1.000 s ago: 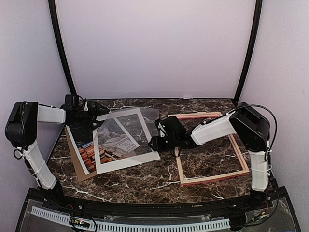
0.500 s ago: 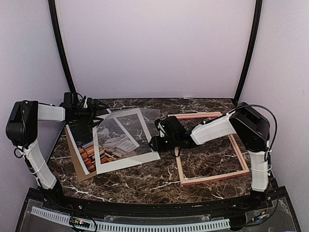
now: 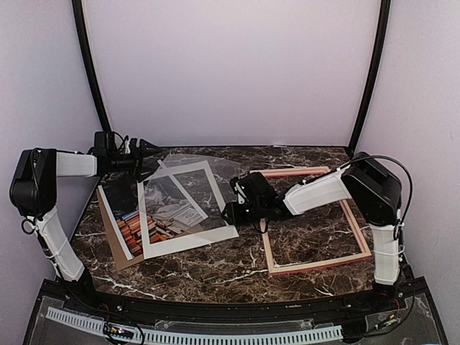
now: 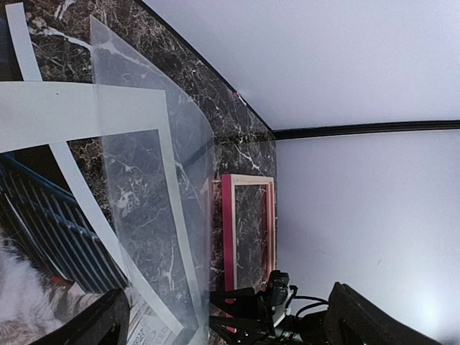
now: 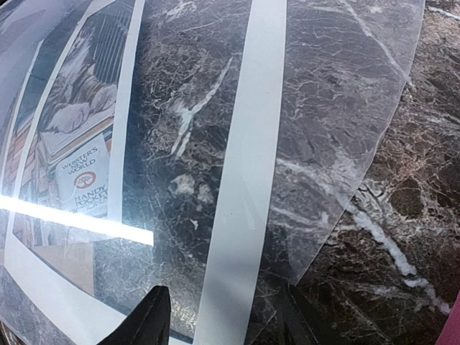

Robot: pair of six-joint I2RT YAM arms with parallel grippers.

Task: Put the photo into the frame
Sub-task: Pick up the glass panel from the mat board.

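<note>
The left end effector hangs over the far left corner of the marbled tabletop with its jaws spread as wide as they go, holding and touching nothing. The right end effector is low over the right edge of the clear sheet. Its dark fingers stand about half apart on either side of a white strip of the mat, and nothing shows clamped between them. Whether the tips touch the sheet cannot be told. The photo lies flat on the left of the tabletop on a plain brown backing board. The mat and the glossy sheet cover most of it, so only its left band with stacked orange-brown books and a part inside the mat's window show. The cat is hard to make out from above. A glare streak crosses the sheet in the right wrist view. The frame, thin pink wood with pale sides, lies empty on the right, well apart from the photo, with the right arm crossing its far left corner.
</note>
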